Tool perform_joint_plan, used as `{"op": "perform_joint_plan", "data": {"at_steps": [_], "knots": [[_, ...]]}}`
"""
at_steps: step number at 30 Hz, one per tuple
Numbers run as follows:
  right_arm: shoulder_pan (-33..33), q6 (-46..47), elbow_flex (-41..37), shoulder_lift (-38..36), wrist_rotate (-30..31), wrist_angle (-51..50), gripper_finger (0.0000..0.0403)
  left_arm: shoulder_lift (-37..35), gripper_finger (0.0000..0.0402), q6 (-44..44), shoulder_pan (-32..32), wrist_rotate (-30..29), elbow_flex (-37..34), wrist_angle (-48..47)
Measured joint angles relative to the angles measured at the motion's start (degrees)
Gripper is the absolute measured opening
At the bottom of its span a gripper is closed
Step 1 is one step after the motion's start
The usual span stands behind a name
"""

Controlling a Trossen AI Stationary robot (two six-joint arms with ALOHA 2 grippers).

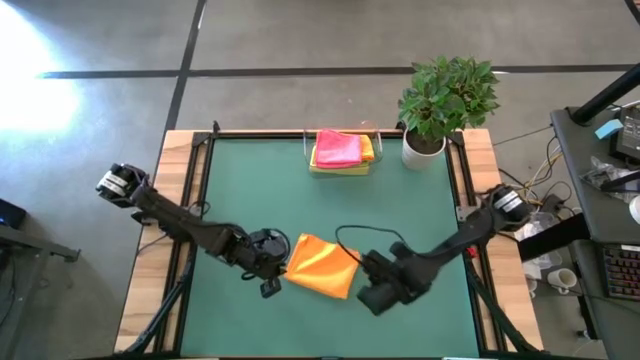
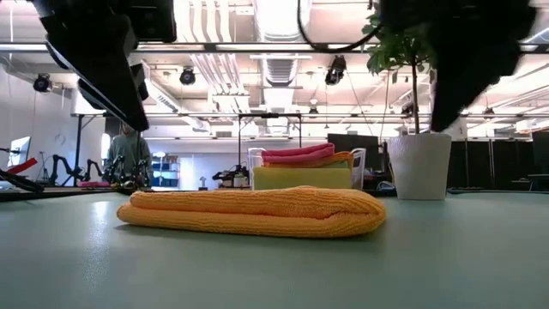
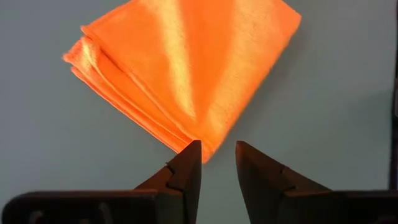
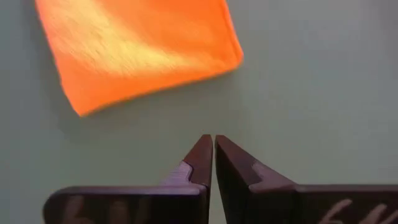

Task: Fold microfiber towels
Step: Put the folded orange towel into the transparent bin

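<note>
Sitting folded in the middle of the green counter (image 1: pixel 250 170) is the orange towel (image 1: pixel 322 266), already a neat layered square. The left hand (image 1: pixel 270 287) hovers just beside one corner, fingers parted, holding nothing. The right hand (image 1: pixel 372 297) waits on the other side, clenched and empty. A stack of folded towels (image 1: pixel 340 150) rests at the far edge, probably in a small rack, so folding looks nearly done and only stacking this one is left.

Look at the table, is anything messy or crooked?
Not much. The folded orange towel lies flat on the green mat but turned at a slant to the table's edges. The left gripper, open, and the right gripper, shut, sit beside it, holding nothing.
</note>
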Motion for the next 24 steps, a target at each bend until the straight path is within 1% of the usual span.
{"op": "perform_joint_plan", "data": {"at_steps": [3,7,13,15,17,19,21,24], "knots": [[3.34,6.32,-3.13,-2.22,1.78,-1.07,0.0012,0.0,0.0084,2.0,1.28,0.08,0.0,-0.08],[6.84,15.35,-8.25,-6.09,2.03,-1.19,0.0012,0.0,0.0084,2.85,3.34,0.2,0.02,-0.2],[9.42,25.56,-15.69,-13.71,2.03,-0.79,0.0012,0.0,0.0084,9.49,7.19,0.2,0.02,-0.11],[9.52,28.52,-18.14,-17.13,2.01,0.94,0.0012,0.0,0.0084,10.11,8.84,0.2,0.02,-0.11],[9.46,29.73,-20.83,-20.88,2.11,4.32,0.0012,0.0,0.0084,10.45,10.49,0.2,0.02,-0.1],[9.41,29.73,-23.48,-24.21,3.73,7.85,0.0013,0.0,0.0084,12.1,11.98,0.59,0.02,-0.19],[9.31,29.67,-25.77,-26.82,6.39,10.39,0.0013,0.0,0.0084,12.68,13.27,1.82,0.02,-0.29],[8.71,29.24,-28.12,-30.01,8.06,12.3,0.0013,0.0,0.0084,12.72,14.96,4.26,0.02,-0.33]]}}
